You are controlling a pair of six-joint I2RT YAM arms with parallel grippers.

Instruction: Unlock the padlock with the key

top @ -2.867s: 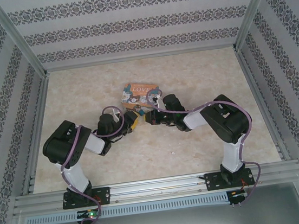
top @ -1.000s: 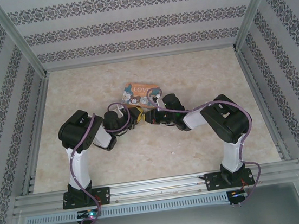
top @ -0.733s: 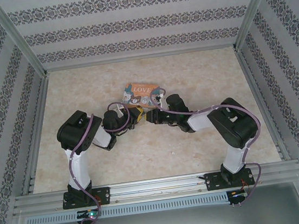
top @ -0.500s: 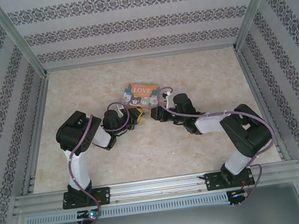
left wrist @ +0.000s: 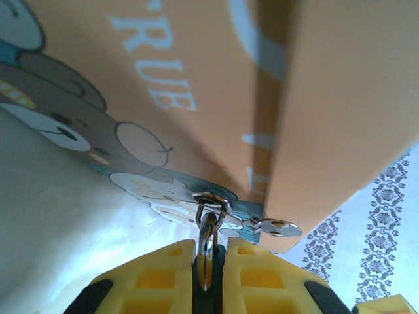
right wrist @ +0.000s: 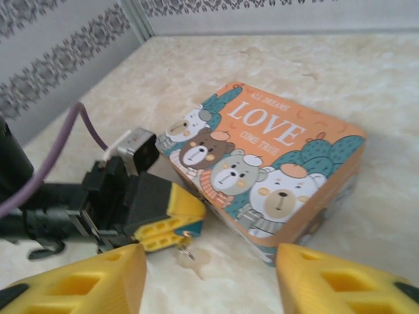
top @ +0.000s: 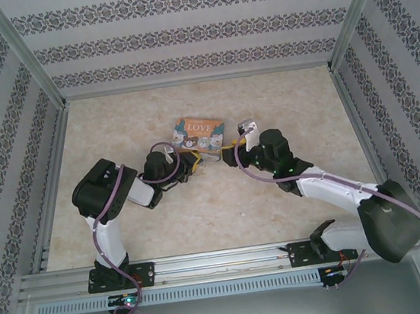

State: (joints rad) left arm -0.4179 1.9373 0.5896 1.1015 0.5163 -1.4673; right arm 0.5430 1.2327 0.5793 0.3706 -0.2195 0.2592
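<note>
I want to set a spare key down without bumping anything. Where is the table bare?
Bare table: the wide strip between the tin and the back wall, both far corners, and the near middle between the two arm bases. Crowded: just in front of the tin, where the left gripper and right gripper sit.

Soft, even light falls on my bench (top: 202, 219), shadows faint. Up close the tin (left wrist: 196, 98) blurs; my right pincer (right wrist: 209, 280) sits out of focus.

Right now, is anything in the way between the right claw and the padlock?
Nothing visible is. The open right claw faces the padlock across bare table. The left claw pinches the padlock right beside the LOVE tin.
</note>
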